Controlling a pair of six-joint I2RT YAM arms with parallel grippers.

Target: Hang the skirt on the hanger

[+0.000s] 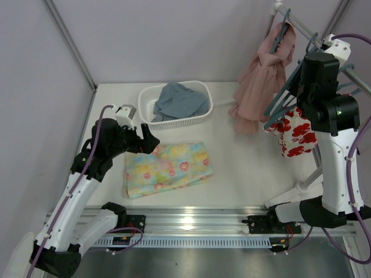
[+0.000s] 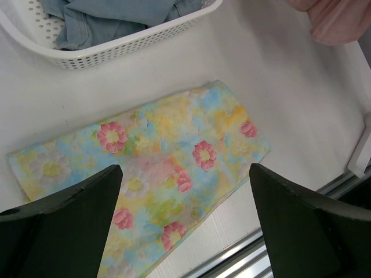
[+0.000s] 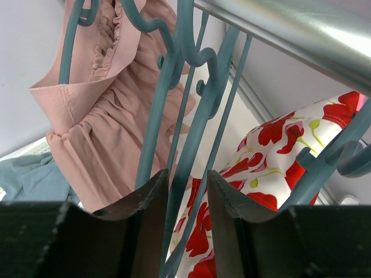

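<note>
Right gripper (image 3: 186, 194) up at rail (image 3: 290, 29), 2 o'clock of table (image 1: 243, 174). Jaws drawn narrow around bars of teal hanger (image 3: 194, 174); firm clamp or not, cannot tell.

Risk: two bars sit between jaws (hangers crowd together), so neighbour may lift too. Hook may also snag rail, dragging pink dress or red-flowered garment (image 3: 272, 139).

Skirt (image 1: 168, 168) lies flat at 6 o'clock of basket (image 1: 174, 123), under left gripper (image 2: 184, 169), which is spread wide and empty.
</note>
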